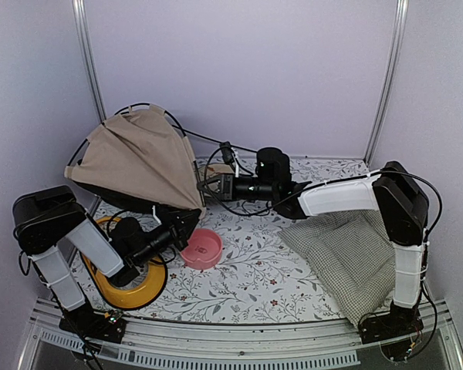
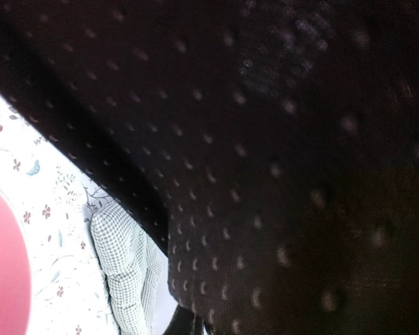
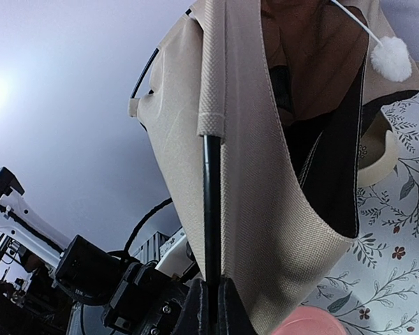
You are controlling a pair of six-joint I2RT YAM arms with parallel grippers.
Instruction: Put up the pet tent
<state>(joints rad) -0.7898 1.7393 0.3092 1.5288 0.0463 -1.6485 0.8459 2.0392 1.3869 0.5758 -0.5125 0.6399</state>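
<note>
My left gripper (image 1: 184, 223) is tucked under the near edge of the pet tent (image 1: 135, 158), which sits slumped at the left rear. That wrist view shows mostly black dotted lining, so I cannot tell how far the gripper is open. Just right of the tent, my right gripper (image 1: 211, 183) is closed on a black pole (image 3: 210, 209). The pole rises straight up from the fingers into the beige sleeve.
</note>
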